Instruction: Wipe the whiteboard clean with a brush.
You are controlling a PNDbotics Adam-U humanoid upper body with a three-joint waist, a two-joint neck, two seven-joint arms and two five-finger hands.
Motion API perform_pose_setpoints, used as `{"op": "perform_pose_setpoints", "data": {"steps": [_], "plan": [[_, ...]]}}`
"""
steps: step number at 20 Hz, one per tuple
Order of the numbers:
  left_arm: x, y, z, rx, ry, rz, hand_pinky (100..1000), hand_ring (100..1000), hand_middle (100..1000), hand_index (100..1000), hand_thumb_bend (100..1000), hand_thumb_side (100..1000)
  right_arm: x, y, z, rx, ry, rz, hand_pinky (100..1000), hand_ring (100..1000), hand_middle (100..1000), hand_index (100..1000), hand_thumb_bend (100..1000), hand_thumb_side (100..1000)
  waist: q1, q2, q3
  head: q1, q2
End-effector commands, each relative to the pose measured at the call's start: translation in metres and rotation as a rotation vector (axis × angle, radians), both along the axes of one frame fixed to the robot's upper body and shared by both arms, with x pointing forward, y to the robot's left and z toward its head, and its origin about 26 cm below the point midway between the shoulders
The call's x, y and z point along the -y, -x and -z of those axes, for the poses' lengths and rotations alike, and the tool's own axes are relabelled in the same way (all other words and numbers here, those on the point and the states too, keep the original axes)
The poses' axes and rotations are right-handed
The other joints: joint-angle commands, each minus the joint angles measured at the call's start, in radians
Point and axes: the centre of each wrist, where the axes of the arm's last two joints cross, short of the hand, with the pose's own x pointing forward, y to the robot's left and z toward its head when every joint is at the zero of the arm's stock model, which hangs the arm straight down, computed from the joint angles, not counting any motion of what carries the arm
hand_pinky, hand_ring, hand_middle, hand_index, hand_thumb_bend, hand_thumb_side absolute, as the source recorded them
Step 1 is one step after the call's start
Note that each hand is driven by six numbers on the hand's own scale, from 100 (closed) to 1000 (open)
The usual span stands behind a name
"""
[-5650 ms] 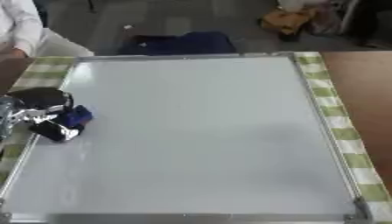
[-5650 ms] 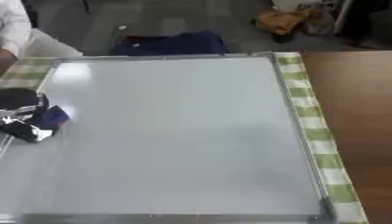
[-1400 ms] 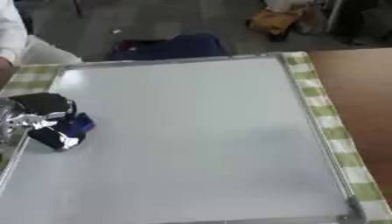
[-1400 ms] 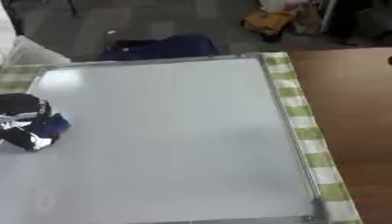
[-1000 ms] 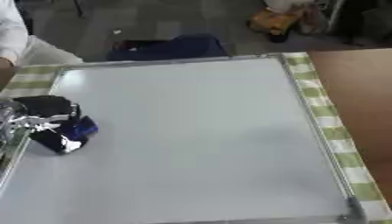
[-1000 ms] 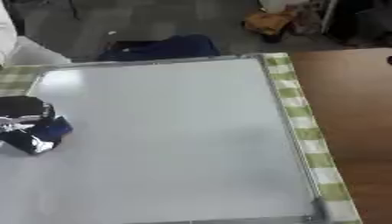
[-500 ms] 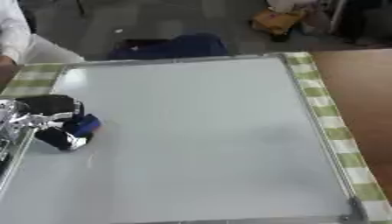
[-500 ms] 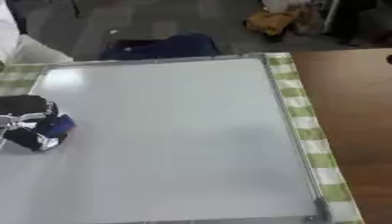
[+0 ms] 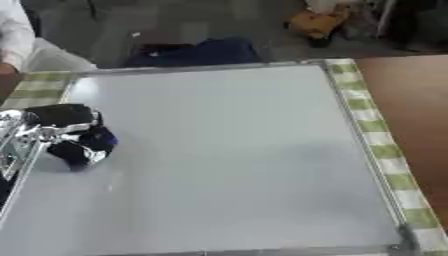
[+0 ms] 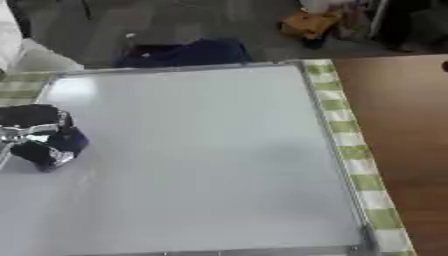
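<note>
Blue and black, the brush (image 9: 86, 145) sat against the whiteboard (image 9: 227, 150) near its left edge in the left eye view, grasped by the curled fingers of the left hand (image 9: 48, 127) — slightly further in from the metal frame than half a second earlier, a small stroke suggesting wiping was still under way. No marks showed on the grey surface. In the right eye view, the board lay open from the brush to the right frame, with a green checked cloth (image 10: 346, 145) along that side and brown table (image 10: 402, 125) beyond — ample room for a sweep rightward. The right hand appeared in neither view.
</note>
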Motion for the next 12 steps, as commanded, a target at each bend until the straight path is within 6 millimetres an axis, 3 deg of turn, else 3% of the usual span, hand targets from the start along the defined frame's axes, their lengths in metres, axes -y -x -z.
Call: {"op": "perform_pose_setpoints", "data": {"steps": [1,12], "plan": [[-0.015,0.003,-0.022,-0.011,-0.127,0.018,700,507,259,170,113,601,0.002,0.003,-0.009,0.018,0.024,0.004,685,586,486,546,100,1000,-0.003,-0.024,0.0,-0.004,-0.004],[-0.032,0.001,0.0,0.044,-0.159,-0.091,701,487,256,164,150,586,0.002,0.003,-0.009,0.018,0.03,0.004,686,585,483,543,100,1000,-0.001,-0.014,-0.002,-0.006,-0.003]]}}
